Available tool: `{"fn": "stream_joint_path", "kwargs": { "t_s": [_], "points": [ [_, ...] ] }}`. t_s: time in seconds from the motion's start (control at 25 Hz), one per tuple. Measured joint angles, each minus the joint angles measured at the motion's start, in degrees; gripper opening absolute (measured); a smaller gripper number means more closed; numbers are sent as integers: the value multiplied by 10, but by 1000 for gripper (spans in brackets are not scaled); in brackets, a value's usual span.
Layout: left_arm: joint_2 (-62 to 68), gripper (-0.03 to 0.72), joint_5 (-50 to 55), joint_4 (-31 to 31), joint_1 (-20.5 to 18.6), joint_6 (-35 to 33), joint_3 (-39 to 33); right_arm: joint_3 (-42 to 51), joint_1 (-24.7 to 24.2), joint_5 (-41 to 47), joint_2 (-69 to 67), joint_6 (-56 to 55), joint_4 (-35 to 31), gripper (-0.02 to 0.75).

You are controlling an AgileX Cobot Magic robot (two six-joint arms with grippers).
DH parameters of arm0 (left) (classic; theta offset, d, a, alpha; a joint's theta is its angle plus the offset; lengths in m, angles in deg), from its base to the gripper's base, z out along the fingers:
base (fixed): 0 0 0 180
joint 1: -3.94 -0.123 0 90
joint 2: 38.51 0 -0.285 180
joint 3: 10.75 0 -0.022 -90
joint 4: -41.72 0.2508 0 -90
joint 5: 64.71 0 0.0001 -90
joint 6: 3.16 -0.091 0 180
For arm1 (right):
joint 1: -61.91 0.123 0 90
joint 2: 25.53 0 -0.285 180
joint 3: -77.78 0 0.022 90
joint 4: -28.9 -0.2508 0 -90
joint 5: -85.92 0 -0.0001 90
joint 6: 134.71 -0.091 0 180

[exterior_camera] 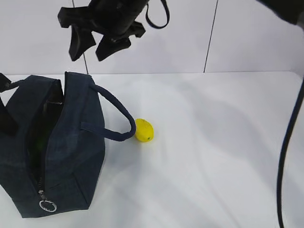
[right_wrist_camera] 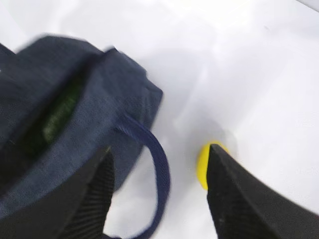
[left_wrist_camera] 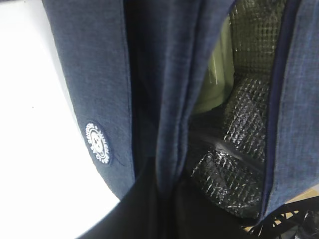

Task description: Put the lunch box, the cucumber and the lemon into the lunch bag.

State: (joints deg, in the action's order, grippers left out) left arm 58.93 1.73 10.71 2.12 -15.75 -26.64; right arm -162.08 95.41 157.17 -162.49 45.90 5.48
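The navy lunch bag (exterior_camera: 71, 142) stands at the left with its zipper open. My left gripper (left_wrist_camera: 167, 191) is shut on a fold of the bag's fabric at the rim of the opening. The silver lining and the pale green lid of the lunch box (left_wrist_camera: 219, 74) show inside. A darker green shape (right_wrist_camera: 57, 119) in the opening looks like the cucumber. The yellow lemon (exterior_camera: 144, 130) lies on the table just right of the bag, by its looped handle (exterior_camera: 118, 114). My right gripper (exterior_camera: 89, 53) hangs open and empty high above the bag. In the right wrist view its right finger partly covers the lemon (right_wrist_camera: 203, 164).
The white table (exterior_camera: 213, 142) stretches to the right of the bag and lemon. A silver ring pull (exterior_camera: 47, 205) hangs at the bag's near end. A black cable (exterior_camera: 285, 156) runs down the right edge. A white tiled wall stands behind.
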Motion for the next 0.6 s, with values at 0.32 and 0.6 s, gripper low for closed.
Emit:
{"fn": "stream_joint_path", "kwargs": {
  "t_s": [0.32,0.6],
  "points": [
    [0,1,2,1,0,0,0,76,-1,4,81,21,144,428],
    [0,1,3,1,0,-1,0,218,-1,4,114,72,199,428]
  ]
}}
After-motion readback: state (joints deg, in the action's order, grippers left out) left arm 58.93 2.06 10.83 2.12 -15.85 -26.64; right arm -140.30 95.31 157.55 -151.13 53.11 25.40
